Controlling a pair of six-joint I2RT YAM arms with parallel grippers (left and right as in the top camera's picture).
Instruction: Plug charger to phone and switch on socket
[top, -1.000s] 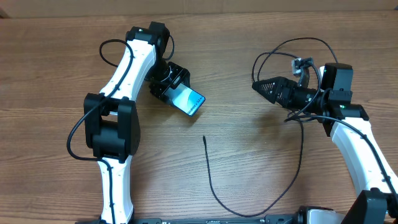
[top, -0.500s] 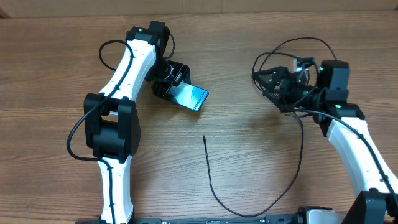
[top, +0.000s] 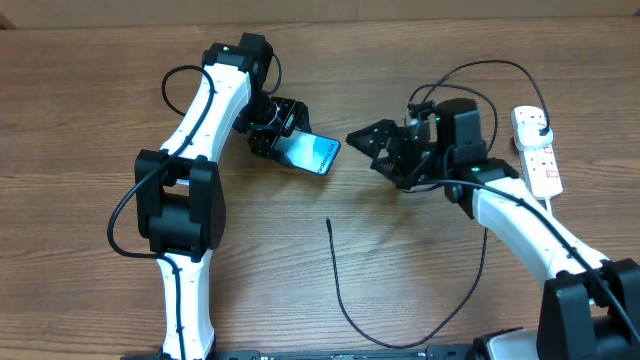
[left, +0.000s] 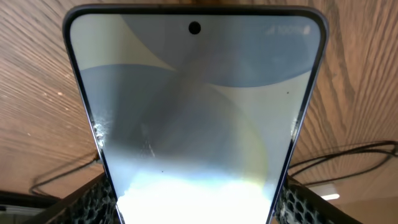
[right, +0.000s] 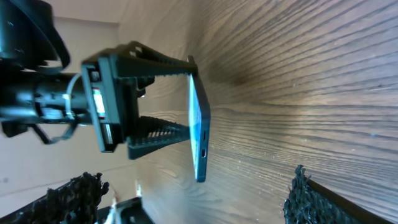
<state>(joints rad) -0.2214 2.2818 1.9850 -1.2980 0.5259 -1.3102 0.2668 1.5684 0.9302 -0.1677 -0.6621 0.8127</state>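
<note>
Nearest the arm bases, the charger (top: 331, 245) lies loose on the wood-grain table (top: 80, 120). Its thin black cable curves up from the front edge to a small tip that points toward the phone (top: 316, 156) but stays well apart from it. At mid-table the left gripper (top: 283, 135) is clamped across one end of the phone, whose long axis runs out from those jaws toward the right gripper (top: 372, 143); that gripper faces it with fingers spread wide and nothing between them, and the slim, dark-rimmed phone glows teal-blue. Off to the right lies the white socket (top: 537, 150), and a paler tan band runs along the table's far edge.
</note>
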